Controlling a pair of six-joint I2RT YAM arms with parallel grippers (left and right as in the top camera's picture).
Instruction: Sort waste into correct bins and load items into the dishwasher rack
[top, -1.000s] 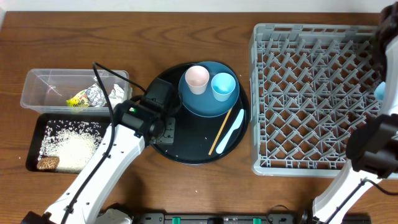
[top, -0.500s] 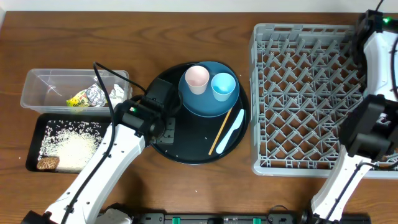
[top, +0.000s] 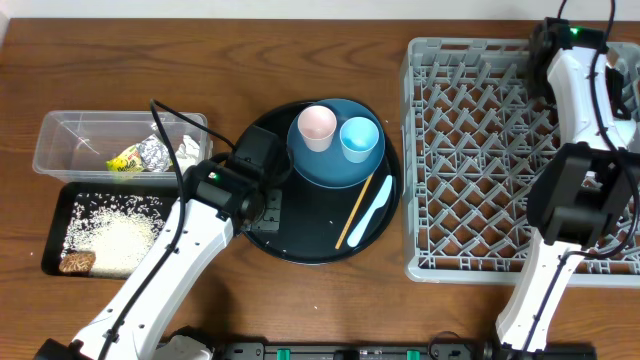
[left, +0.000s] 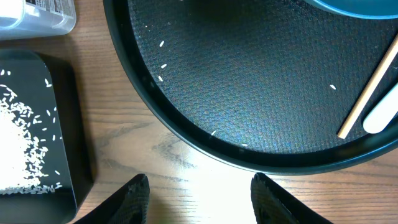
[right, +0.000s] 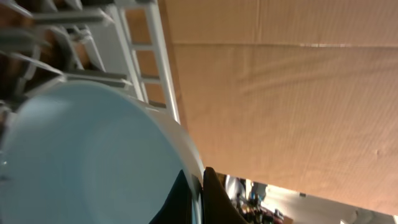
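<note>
My right gripper (right: 198, 198) is shut on the rim of the light blue bowl (right: 81, 155), held over the far right corner of the grey dishwasher rack (top: 480, 150). My left gripper (left: 200, 193) is open and empty over bare wood, just beside the round black tray (left: 249, 93). On that tray the dark blue plate (top: 335, 168) carries the pink cup (top: 317, 127) and light blue cup (top: 359, 138). The chopstick (top: 355, 210) and white knife (top: 372, 212) lie beside it. The clear tub (top: 70, 140) holds the foil ball (top: 153, 152), wrapper (top: 125, 160) and white paper (top: 188, 150).
The shallow black tray (top: 58, 200) at the front left holds rice (top: 120, 235) and the brown lump (top: 76, 262). A few rice grains (left: 163, 65) lie on the round tray. My left arm (top: 190, 240) crosses the table's front left.
My right arm has swung from the right edge in over the rack's far right corner with the bowl. The left arm has not moved.
</note>
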